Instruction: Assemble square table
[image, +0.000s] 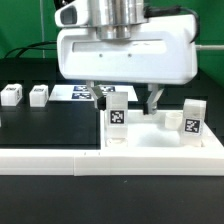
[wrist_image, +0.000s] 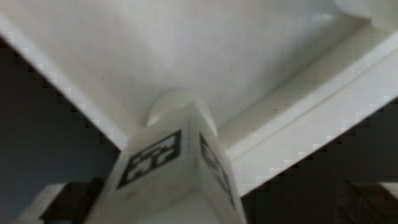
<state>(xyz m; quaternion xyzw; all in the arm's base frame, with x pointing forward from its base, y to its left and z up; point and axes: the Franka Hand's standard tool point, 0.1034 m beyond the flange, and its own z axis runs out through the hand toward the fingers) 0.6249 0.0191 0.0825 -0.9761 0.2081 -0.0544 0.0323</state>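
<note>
Exterior view, 9 o'clock side: first loose leg (image: 12, 95) and second loose leg (image: 38, 94) sit on the black table (image: 40, 125), well apart from the work. The marker board (image: 72, 93) lies just beyond them. The rail (image: 60, 160) runs along 6 o'clock.

Centre: upright leg (image: 117, 118) stands on the slab (image: 160, 138), at its 9 o'clock corner. The wrist view agrees, leg (wrist_image: 169, 165) on white slab (wrist_image: 214, 60).

Tool (image: 127, 103) hangs at the leg's 12 o'clock, spread, with the 9 o'clock finger right up against the leg, the other clear of it, and pinching nothing.

At 3 o'clock, another leg (image: 192, 118) stands on the slab.

My read: this is the leg-mounting step, on the centre leg. I can't tell if it's seated in its socket. The next move calls for closing squarely on the leg and turning it home without tipping it.
</note>
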